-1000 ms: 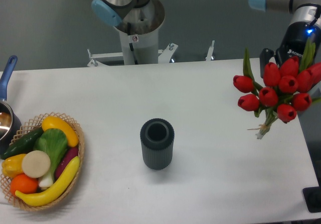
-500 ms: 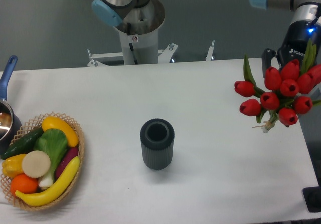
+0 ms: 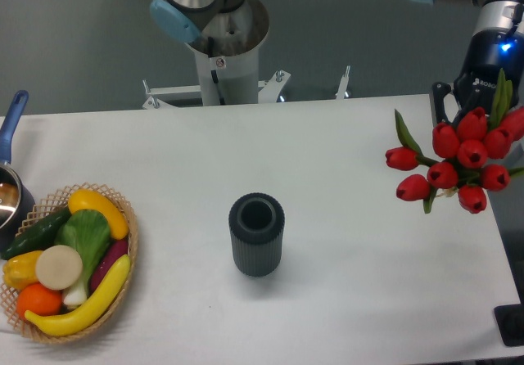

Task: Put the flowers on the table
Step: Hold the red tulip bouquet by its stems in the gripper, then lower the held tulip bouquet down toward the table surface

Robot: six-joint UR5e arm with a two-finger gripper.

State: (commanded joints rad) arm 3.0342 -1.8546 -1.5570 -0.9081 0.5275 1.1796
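Note:
The flowers [image 3: 458, 159], a bunch of red tulips with green leaves, hang in the air over the right edge of the white table [image 3: 344, 218]. I see the blooms mostly from above, and the stems are hidden under them. My gripper [image 3: 463, 103] is at the far right, just behind the bunch and shut on it. One dark finger [image 3: 440, 97] shows behind the blooms, and the fingertips are hidden by the flowers. A dark ribbed vase [image 3: 256, 234] stands upright and empty in the middle of the table, well left of the flowers.
A wicker basket of vegetables [image 3: 67, 260] sits at the left front. A pot with a blue handle [image 3: 11, 156] is at the left edge. The arm's base column [image 3: 219, 46] stands behind the table's far edge. A dark object [image 3: 511, 324] lies off the right front corner.
The gripper has carried the flowers slightly right. The bunch has tipped so that the tied stem ends, visible earlier below the blooms, are now hidden.

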